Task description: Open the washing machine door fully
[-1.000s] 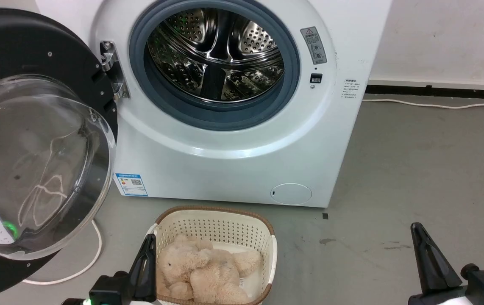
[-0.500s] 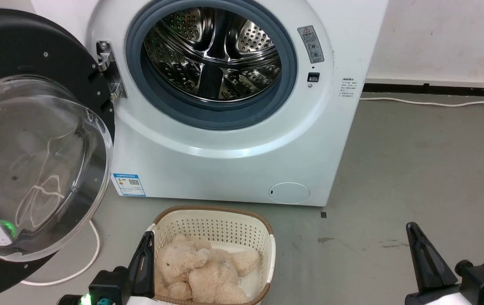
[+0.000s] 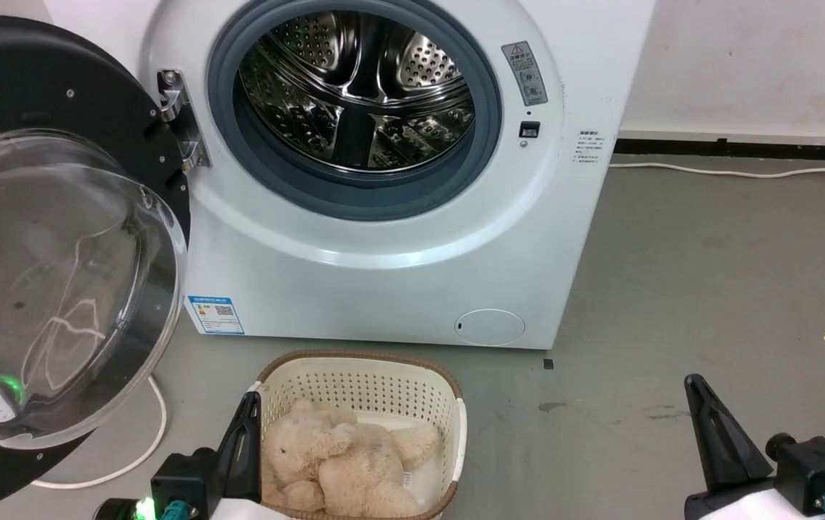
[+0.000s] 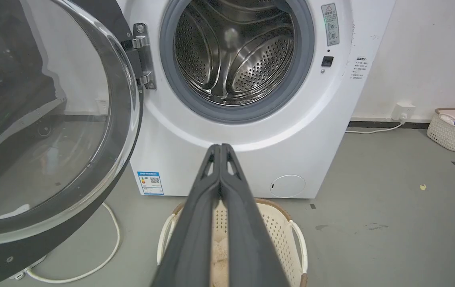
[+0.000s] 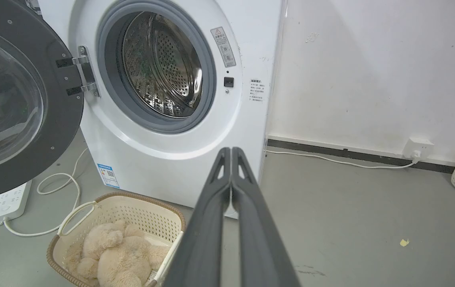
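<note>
One washing machine [image 3: 383, 289] with one door [image 3: 29, 79] is counted in the upper left of the frame. Two baskets are counted: a basket [image 3: 383, 393] at bottom centre, the other basket [image 4: 450, 135] at the right edge. One plush toy [image 3: 340, 462], one power strip [image 5: 10, 201], and two grippers, left gripper [image 4: 220, 147] and right gripper [image 5: 231, 150], are counted.

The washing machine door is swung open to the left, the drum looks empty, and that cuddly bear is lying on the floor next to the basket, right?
Not quite. The plush bear lies inside the cream laundry basket, not on the floor beside it, as the head view shows. The washing machine door does stand open at the left, and the drum looks empty.
</note>
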